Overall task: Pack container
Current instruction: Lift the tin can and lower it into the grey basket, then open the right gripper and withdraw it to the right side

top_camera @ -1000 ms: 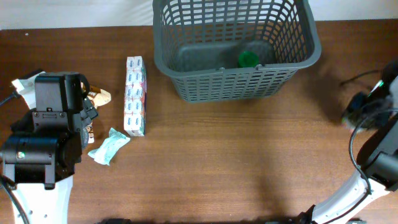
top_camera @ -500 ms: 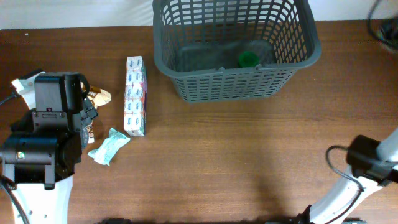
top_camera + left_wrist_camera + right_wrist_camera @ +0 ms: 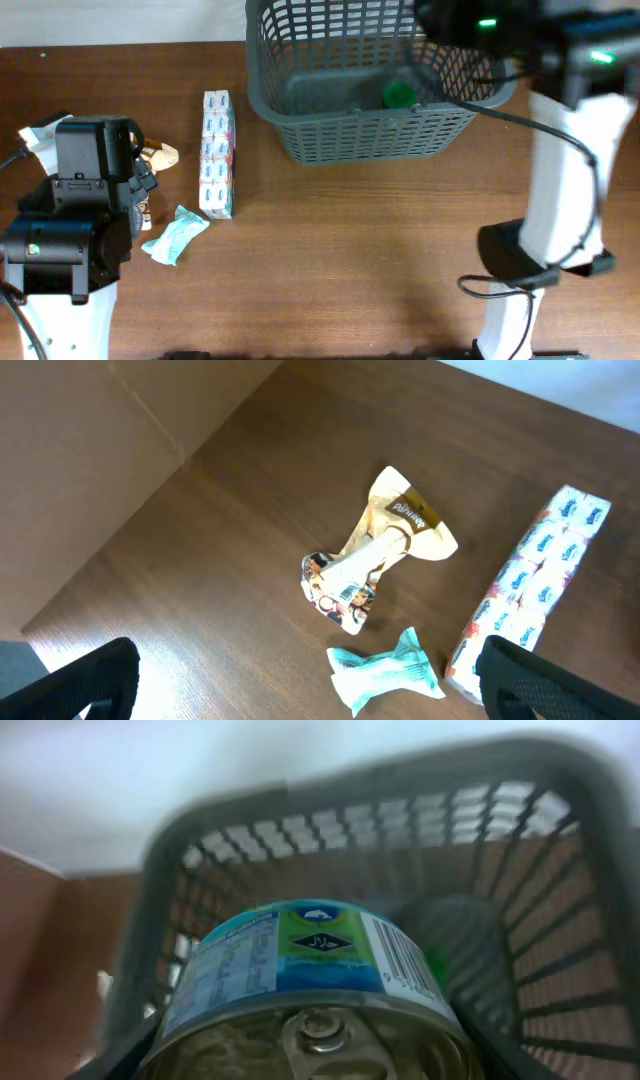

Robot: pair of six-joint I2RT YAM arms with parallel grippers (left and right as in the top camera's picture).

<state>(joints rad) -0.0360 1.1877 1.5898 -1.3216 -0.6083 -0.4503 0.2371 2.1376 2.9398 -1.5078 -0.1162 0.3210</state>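
The left gripper (image 3: 312,685) hung with fingers spread wide, holding nothing, above a crumpled wrapper (image 3: 385,555) on the left of the table (image 3: 350,270). At the far edge stood the container (image 3: 380,130), a green-lidded jar (image 3: 400,95) inside. Over it, the right gripper (image 3: 310,1055) was clamped on a tin can (image 3: 300,955).

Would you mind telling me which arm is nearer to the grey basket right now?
Right. The right arm is over the basket, holding a can above it; the left arm sits far off at the table's left side.
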